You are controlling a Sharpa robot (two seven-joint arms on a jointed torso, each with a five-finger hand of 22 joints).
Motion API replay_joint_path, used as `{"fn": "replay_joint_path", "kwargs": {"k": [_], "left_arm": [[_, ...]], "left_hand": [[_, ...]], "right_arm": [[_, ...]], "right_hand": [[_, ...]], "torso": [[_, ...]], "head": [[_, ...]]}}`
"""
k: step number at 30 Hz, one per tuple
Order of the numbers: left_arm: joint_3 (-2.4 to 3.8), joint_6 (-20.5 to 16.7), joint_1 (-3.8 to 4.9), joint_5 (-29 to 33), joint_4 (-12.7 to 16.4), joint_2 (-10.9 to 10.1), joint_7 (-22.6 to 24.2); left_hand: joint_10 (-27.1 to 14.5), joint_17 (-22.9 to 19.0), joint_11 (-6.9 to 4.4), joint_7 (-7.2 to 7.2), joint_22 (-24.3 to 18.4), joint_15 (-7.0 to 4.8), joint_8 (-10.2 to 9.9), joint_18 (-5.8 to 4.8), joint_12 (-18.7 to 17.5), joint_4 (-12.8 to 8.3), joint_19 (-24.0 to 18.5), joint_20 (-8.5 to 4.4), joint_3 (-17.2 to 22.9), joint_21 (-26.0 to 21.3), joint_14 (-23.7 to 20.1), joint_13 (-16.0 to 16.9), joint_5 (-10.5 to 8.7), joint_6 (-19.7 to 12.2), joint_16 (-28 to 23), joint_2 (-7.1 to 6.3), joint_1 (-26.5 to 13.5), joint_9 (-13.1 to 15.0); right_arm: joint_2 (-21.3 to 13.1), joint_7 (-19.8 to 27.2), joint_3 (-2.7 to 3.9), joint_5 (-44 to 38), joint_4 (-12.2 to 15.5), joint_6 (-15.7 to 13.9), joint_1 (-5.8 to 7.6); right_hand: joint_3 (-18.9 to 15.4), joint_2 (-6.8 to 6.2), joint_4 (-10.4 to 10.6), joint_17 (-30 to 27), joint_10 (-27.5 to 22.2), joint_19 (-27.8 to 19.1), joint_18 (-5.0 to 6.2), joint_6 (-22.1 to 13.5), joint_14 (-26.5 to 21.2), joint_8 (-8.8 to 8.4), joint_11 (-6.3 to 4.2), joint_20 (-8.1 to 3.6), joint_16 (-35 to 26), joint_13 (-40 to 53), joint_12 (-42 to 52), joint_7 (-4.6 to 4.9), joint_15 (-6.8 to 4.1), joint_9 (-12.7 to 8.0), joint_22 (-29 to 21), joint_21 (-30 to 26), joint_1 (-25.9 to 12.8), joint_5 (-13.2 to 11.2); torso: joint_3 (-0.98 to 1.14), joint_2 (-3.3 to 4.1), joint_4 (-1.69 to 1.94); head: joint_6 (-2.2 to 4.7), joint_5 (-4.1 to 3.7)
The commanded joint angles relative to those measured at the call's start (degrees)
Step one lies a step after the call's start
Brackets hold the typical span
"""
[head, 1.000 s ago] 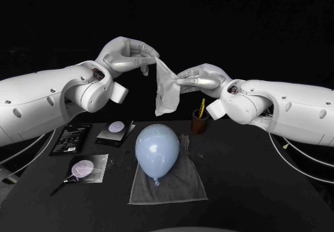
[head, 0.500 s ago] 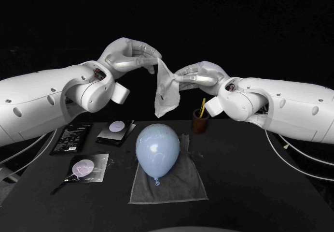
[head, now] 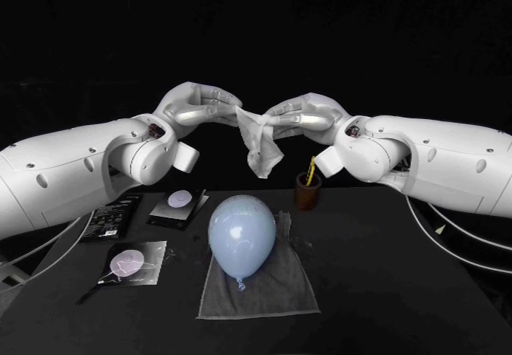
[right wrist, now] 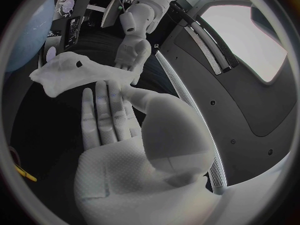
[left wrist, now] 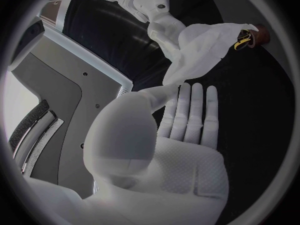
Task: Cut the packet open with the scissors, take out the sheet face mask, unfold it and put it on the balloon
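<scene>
High above the table, my left hand (head: 200,103) and right hand (head: 302,116) both pinch the top of the white sheet face mask (head: 260,142), which hangs crumpled between them. A pale blue balloon (head: 242,233) lies below on a grey cloth (head: 272,296). In the left wrist view the mask (left wrist: 206,42) stretches from my left hand (left wrist: 181,130) to the right hand (left wrist: 150,5). The right wrist view shows the mask (right wrist: 72,75) at the fingertips of my right hand (right wrist: 112,120), with the left hand (right wrist: 133,52) gripping its far end and the balloon (right wrist: 25,30) beyond.
A brown cup (head: 307,191) holding yellow-handled scissors stands behind the balloon. At the left of the table lie a black packet (head: 112,214), a packet with a round picture (head: 177,203) and another packet (head: 135,262) near the front.
My two hands have come closer together at about the same height. The mask, which hung long from the left hand, is now bunched up and shorter between them.
</scene>
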Motion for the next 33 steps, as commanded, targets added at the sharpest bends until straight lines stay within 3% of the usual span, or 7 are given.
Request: {"fn": "replay_joint_path", "kwargs": {"k": [1,6,11,18,25,28,33], "left_arm": [[-0.04,0.56,-0.53,5.07,-0.39,0.31,0.28],[-0.13,2.80,-1.72,8.79,-0.71,0.44,1.57],[-0.14,5.59,-3.15,13.19,-0.80,0.77,3.25],[-0.12,8.29,-4.96,18.02,-0.96,1.20,4.33],[-0.10,11.23,-6.37,20.79,-1.11,1.53,3.97],[-0.10,12.55,-6.77,21.22,-1.11,1.64,3.99],[-0.10,13.19,-6.99,21.50,-1.26,1.61,4.26]], "left_hand": [[-1.79,-1.04,1.12,0.68,-2.05,1.12,0.08,0.56,-2.76,0.59,-0.23,0.68,0.85,-2.93,-1.87,-0.44,-0.01,-0.23,-3.98,-0.44,-0.20,5.85],[-8.74,-3.53,3.91,2.86,-6.69,3.67,2.51,-0.07,-9.21,1.93,0.27,1.10,1.84,-9.45,-5.66,-0.50,-0.01,-3.34,-11.71,0.39,-0.23,8.23],[-11.06,-4.73,4.79,3.85,-8.75,4.51,5.36,0.07,-11.42,3.10,2.50,1.09,1.95,-11.90,-6.48,-0.51,-0.02,-8.01,-14.95,2.42,-0.16,10.31],[-10.93,-5.57,5.23,4.62,-10.04,4.59,13.32,0.25,-12.88,4.69,5.77,1.05,4.91,-15.66,-4.05,-0.44,0.00,-16.34,-17.90,4.19,-2.82,13.69],[-10.88,-5.60,6.12,6.44,-9.99,4.57,18.72,0.45,-13.48,5.57,8.33,1.00,6.46,-17.76,-1.11,-0.38,-0.05,-26.54,-18.92,3.59,-7.61,14.53],[-10.79,-5.69,6.45,7.28,-10.09,4.74,17.53,0.36,-13.56,5.32,9.13,0.96,8.07,-18.67,-0.78,-0.33,0.07,-33.98,-19.61,2.03,-9.50,12.54],[-10.40,-5.89,6.36,7.04,-10.09,4.89,17.97,0.03,-13.40,4.37,8.19,1.03,9.26,-19.99,-1.38,-0.30,0.03,-34.28,-20.47,1.15,-10.05,10.91]], "right_arm": [[-0.11,-0.81,0.19,-0.40,0.10,3.82,0.36],[-0.35,-1.00,0.43,-0.87,0.51,4.06,0.94],[-0.40,-1.55,0.56,-1.56,0.83,4.23,1.63],[-0.32,-2.78,0.63,-2.59,1.07,5.17,2.52],[0.06,-3.59,0.65,-3.31,1.03,5.71,2.94],[0.32,-4.43,0.65,-3.69,0.73,5.12,3.04],[0.44,-5.02,0.65,-3.93,0.68,4.73,3.09]], "right_hand": [[0.35,0.44,-0.01,-0.09,0.46,0.21,0.63,-0.27,0.39,0.20,0.01,0.01,-0.27,0.05,-0.29,0.13,0.06,0.91,-0.06,-0.23,0.09,0.20],[0.40,0.48,-0.09,-0.11,0.53,0.25,0.62,-0.31,0.49,0.28,0.00,0.00,-0.36,0.07,-0.31,0.12,0.04,0.99,-0.09,-0.22,0.11,0.20],[0.43,0.52,-0.15,-0.12,0.58,0.28,0.63,-0.36,0.56,0.34,-0.01,0.00,-0.42,0.08,-0.32,0.12,0.03,1.05,-0.11,-0.22,0.11,0.19],[0.48,0.57,-0.22,-0.15,0.66,0.35,0.63,-0.43,0.71,0.45,-0.01,-0.01,-0.52,0.09,-0.35,0.13,0.01,1.16,-0.13,-0.21,0.11,0.19],[0.50,0.60,-0.26,-0.16,0.69,0.39,0.63,-0.46,0.78,0.50,-0.02,-0.02,-0.57,0.09,-0.37,0.13,-0.01,1.21,-0.14,-0.20,0.10,0.19],[0.52,0.65,-0.34,-0.18,0.79,0.49,0.63,-0.54,0.98,0.64,-0.03,-0.04,-0.68,0.10,-0.40,0.13,-0.04,1.35,-0.17,-0.17,0.06,0.19],[0.51,0.64,-0.40,-0.19,0.88,0.58,0.63,-0.59,1.15,0.77,-0.05,-0.07,-0.76,0.11,-0.42,0.12,-0.06,1.47,-0.18,-0.13,0.01,0.19]], "torso": [[-0.02,-0.02,0.01],[0.02,-0.05,0.01],[-0.04,-0.05,-0.06],[-0.02,-0.04,-0.07],[-0.05,-0.07,0.01],[-0.05,-0.03,0.01],[0.02,0.01,-0.02]], "head": [[0.05,0.01],[0.42,0.14],[0.46,0.18],[0.76,0.40],[1.32,0.14],[1.55,0.15],[1.53,0.08]]}}
